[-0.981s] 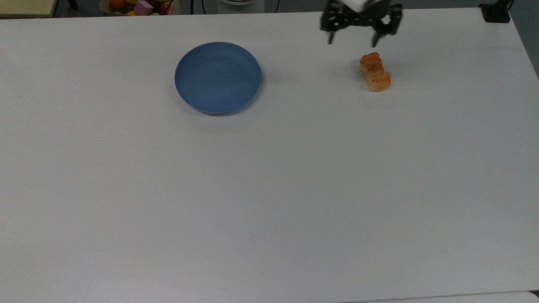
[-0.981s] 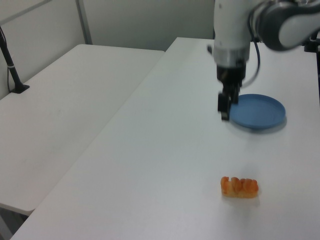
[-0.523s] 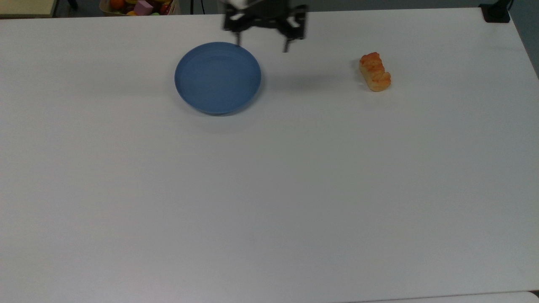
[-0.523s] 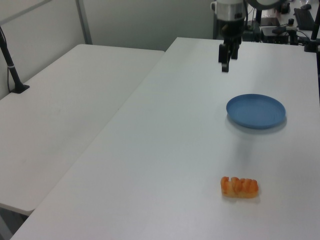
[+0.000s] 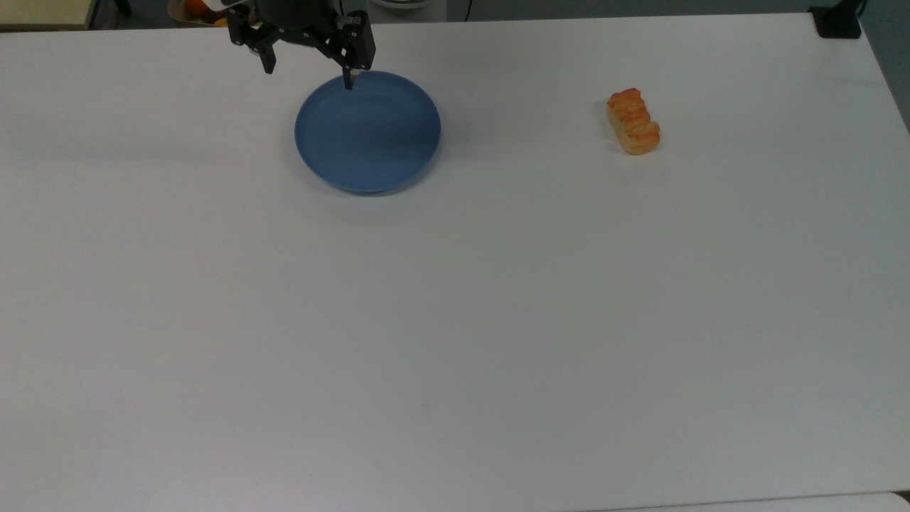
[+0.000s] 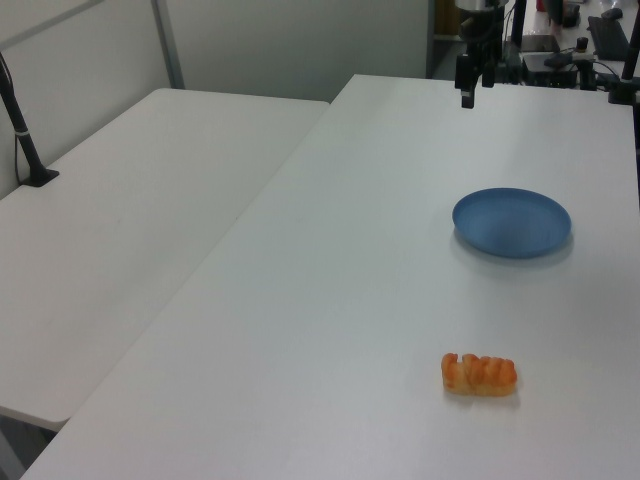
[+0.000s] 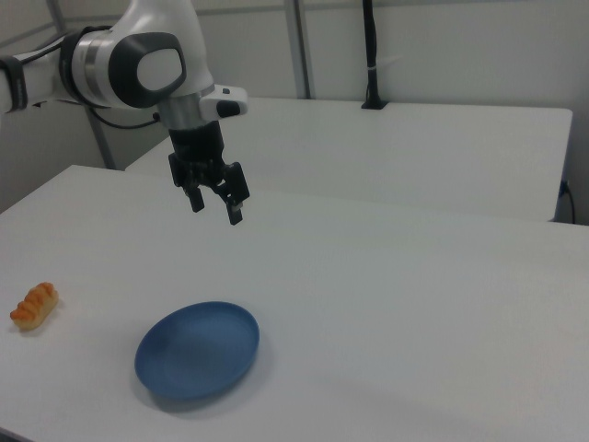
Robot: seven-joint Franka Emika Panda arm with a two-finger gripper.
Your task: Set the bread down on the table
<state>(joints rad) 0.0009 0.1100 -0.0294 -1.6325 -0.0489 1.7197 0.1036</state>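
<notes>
The end effector hangs in the air with its two fingers spread apart and nothing between them, up near the far edge of the desk. In the top view one fingertip sits over the rim of the blue plate; the right view shows the end effector raised well above the plate and the desk surface.

The bread lies directly on the desk, well apart from the plate and towards the top view's right, so the task looks already met. It is likely light and somewhat soft, with a lumpy, ridged top that offers poor purchase. If it had to be taken again, a gentle pinch across the paler long sides at mid-length would suit best, since squeezing hard could dent it.

Compared with a second ago, the end effector has travelled from just beside the bread, across the desk past the plate, to the plate's far side. The bread and the plate have not shifted.
</notes>
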